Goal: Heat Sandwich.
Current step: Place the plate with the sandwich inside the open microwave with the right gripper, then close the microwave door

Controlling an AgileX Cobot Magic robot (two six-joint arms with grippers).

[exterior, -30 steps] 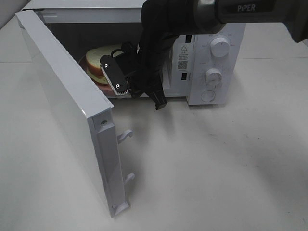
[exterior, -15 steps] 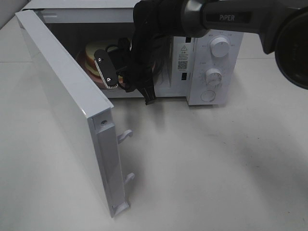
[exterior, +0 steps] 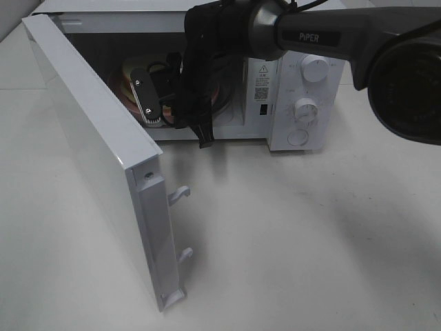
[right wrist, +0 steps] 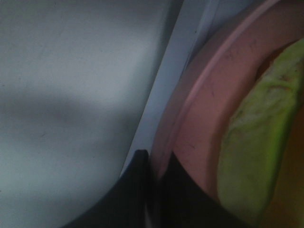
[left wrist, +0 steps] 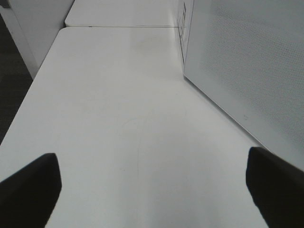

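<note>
Jaws of your right gripper (right wrist: 155, 166) pinch the plate (right wrist: 199, 109) rim inside the microwave (exterior: 303, 83), sandwich (right wrist: 259, 137) on it; your left gripper (left wrist: 152, 190) hangs spread over the table (left wrist: 118, 95). Let go with the plate tilted and the sandwich may slide; a careless pull-out could drag it.

- The right claw (exterior: 148, 101) has gone deeper into the microwave (exterior: 303, 83) than one second ago.
- Its silver side plate, slanted before, now stands almost upright.
- Beyond the claw, less of the sandwich (exterior: 132, 70) and of the pink plate (exterior: 124, 94) shows, as the claw covers more of them.
- Behind the claw, the arm (exterior: 324, 38) has slid across, and its big dark joint (exterior: 406, 89) has come further into sight.
</note>
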